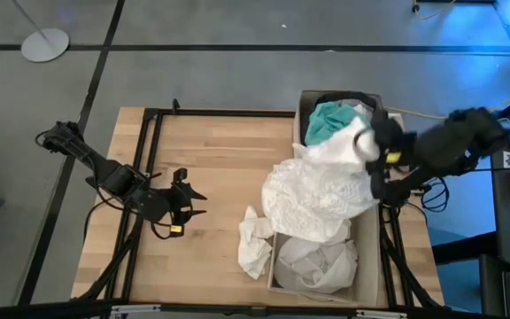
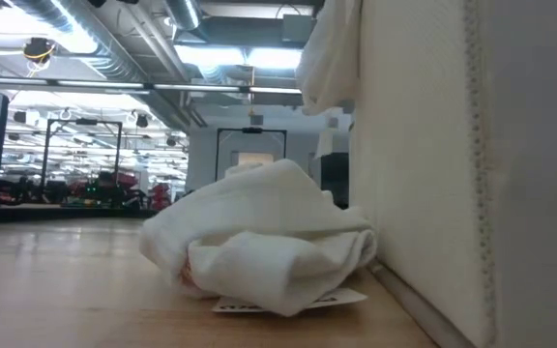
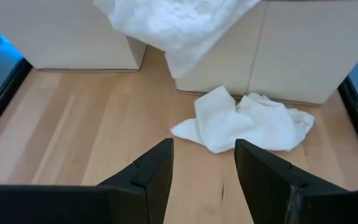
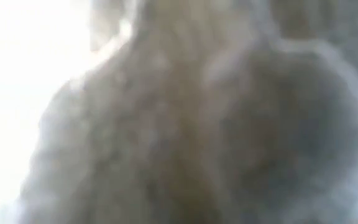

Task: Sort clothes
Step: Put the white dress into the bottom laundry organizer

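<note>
My right gripper (image 1: pixel 374 146) is over the far tan box, shut on a large white lacy garment (image 1: pixel 317 195). The garment drapes over the boxes' left walls and also shows in the left wrist view (image 3: pixel 173 25) and the low view (image 2: pixel 329 48). A teal garment (image 1: pixel 330 120) lies in the far box. A crumpled white garment (image 1: pixel 255 241) lies on the table against the near box; it also shows in the left wrist view (image 3: pixel 241 121) and the low view (image 2: pixel 259 242). My left gripper (image 1: pixel 193 202) is open and empty at the table's left, pointing at the crumpled garment (image 3: pixel 204 162). My right gripper holds the lacy garment by a bunched upper part (image 1: pixel 354 142), coming from the table's right. The cloth covers the fingers and fills the right wrist view (image 4: pixel 179 124), so the hold itself is hidden. The garment hangs down from there, spread over the box walls.
Two tan cardboard boxes stand side by side at the table's right: the far one (image 1: pixel 301 106) and the near one (image 1: pixel 370 266), which holds white garments (image 1: pixel 317 261). Bare wood (image 1: pixel 220 151) lies between my left gripper and the boxes. A black frame edges the table (image 1: pixel 149 142).
</note>
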